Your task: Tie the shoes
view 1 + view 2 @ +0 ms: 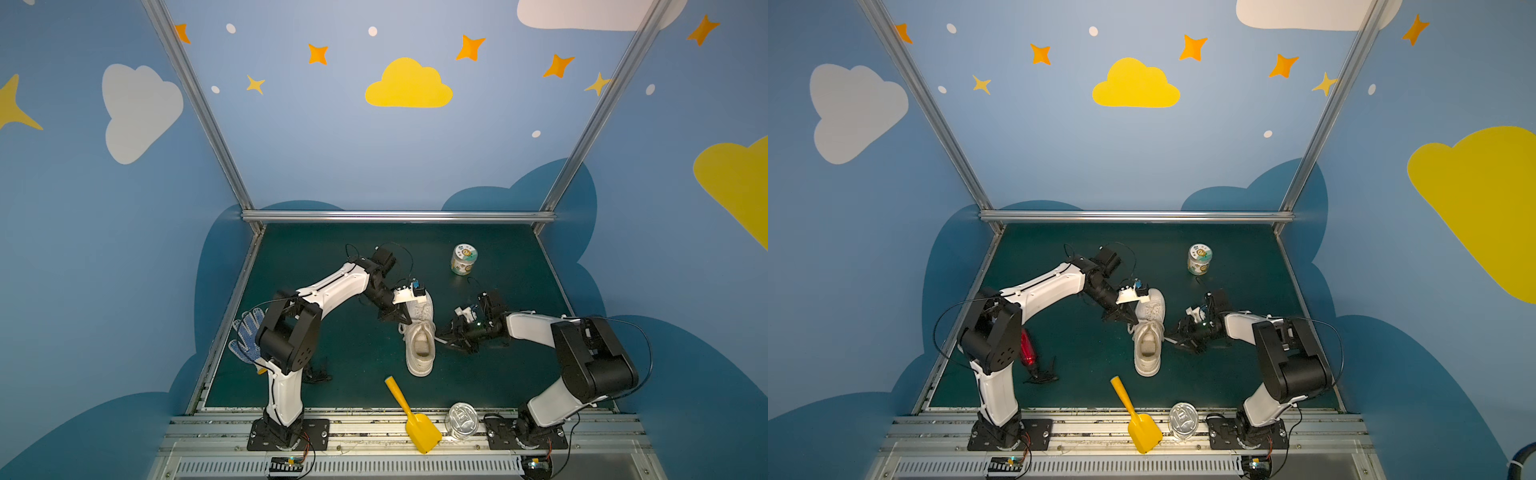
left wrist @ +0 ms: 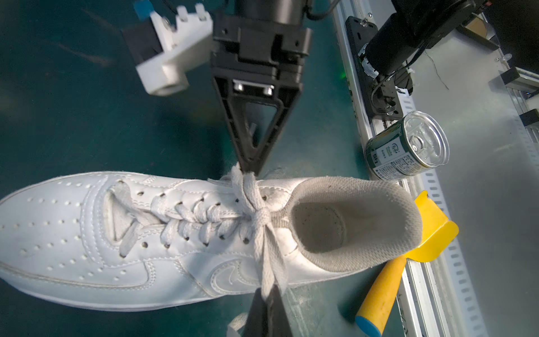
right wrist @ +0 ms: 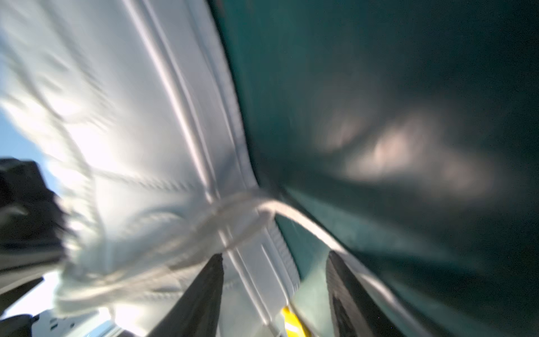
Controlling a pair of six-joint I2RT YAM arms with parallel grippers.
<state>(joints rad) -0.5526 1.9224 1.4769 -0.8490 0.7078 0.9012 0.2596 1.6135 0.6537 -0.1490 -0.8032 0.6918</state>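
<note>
A white shoe (image 1: 419, 345) (image 1: 1148, 345) lies mid-mat, toe toward the back wall. The left wrist view shows the shoe (image 2: 87, 227) with its white laces crossed in a knot (image 2: 259, 216) over the tongue. From the knot, one lace strand runs down the shoe's side into my left gripper (image 2: 267, 291) (image 1: 405, 320), which is shut on it. My right gripper (image 1: 442, 336) (image 3: 275, 256) is at the shoe's other side, fingers apart. Between them I see the sole and mat. Another lace strand (image 3: 306, 218) curves past one finger. The right wrist view is blurred.
A yellow shovel (image 1: 411, 419) and a silver-topped can (image 1: 461, 419) lie at the front rail, close to the shoe's heel. A small jar (image 1: 464, 259) stands at the back right. A dotted glove (image 1: 245, 336), a red object (image 1: 1029, 349) and a black item (image 1: 318, 374) lie left.
</note>
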